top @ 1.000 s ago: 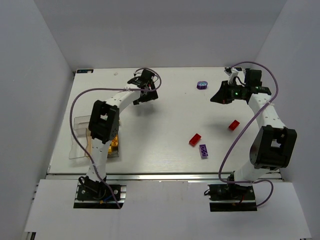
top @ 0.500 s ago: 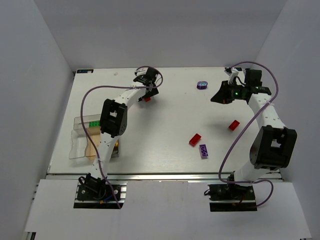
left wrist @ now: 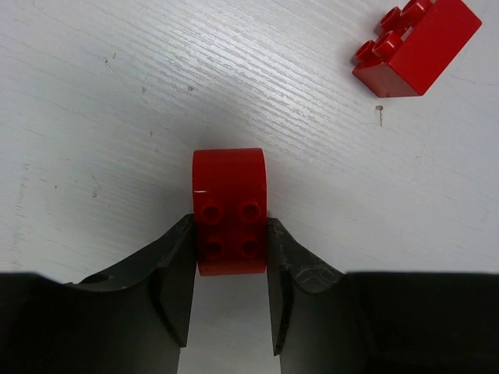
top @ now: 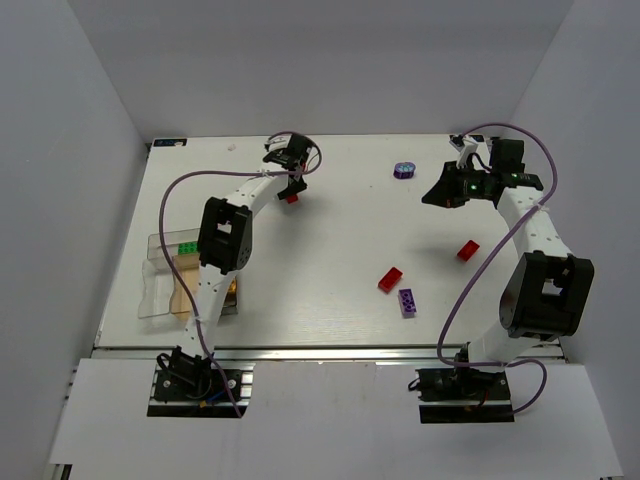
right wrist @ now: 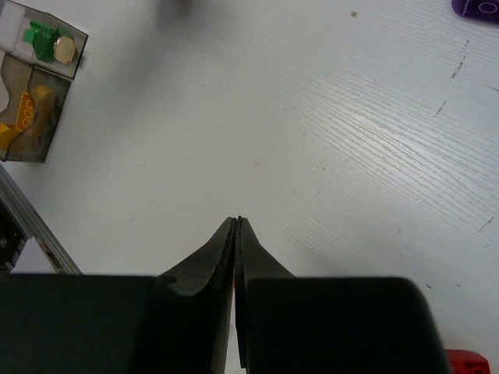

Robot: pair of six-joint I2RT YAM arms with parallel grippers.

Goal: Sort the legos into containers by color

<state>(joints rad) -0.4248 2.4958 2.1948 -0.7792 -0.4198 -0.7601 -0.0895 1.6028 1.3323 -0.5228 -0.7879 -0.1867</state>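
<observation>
Viewing from overhead, I log the white table (top: 330, 230) with the containers (top: 160, 285) at its near-left edge. On the right wrist view, the clear compartment holds green legos (right wrist: 37, 35) and a pale round piece (right wrist: 65, 51); the smoky grey compartment beside it holds yellow legos (right wrist: 27, 117). The left gripper (left wrist: 231, 234), far centre, pinches a red rounded brick (left wrist: 229, 183) that rests on the table. The right gripper (right wrist: 236, 226) has its jaws pressed together, empty. A red brick (left wrist: 415, 47) lies loose nearby.
</observation>
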